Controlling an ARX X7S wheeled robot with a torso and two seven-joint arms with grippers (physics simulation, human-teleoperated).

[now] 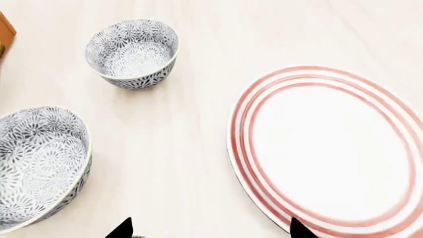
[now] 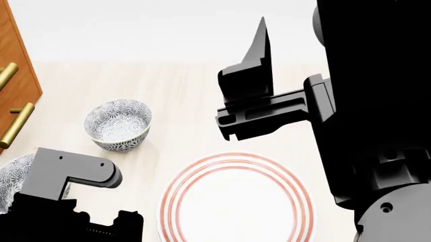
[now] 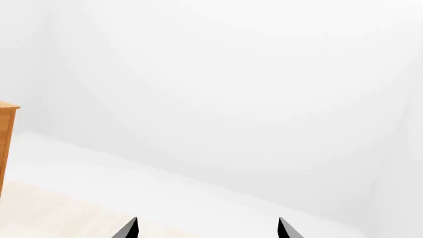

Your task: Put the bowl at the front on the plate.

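Observation:
Two flower-patterned bowls show, and a bit of the rim of a third at the front. The middle bowl (image 1: 39, 163) (image 2: 10, 179) lies at the table's left, half hidden in the head view behind my left arm (image 2: 67, 201). The farthest bowl (image 1: 132, 52) (image 2: 118, 123) stands upright behind it. Right of both lies the red-ringed plate (image 1: 330, 148) (image 2: 235, 201), with nothing on it. My left gripper (image 1: 211, 230) hangs open near the front bowl, holding nothing. My right gripper (image 3: 208, 228) (image 2: 261, 48) is raised high above the table, open and empty, facing the white wall.
A wooden cabinet (image 2: 17, 75) (image 1: 5, 32) with brass handles (image 2: 17, 123) stands at the table's left edge, close to the bowls. My right arm's dark bulk (image 2: 377, 126) fills the right of the head view. A white wall rises behind the table.

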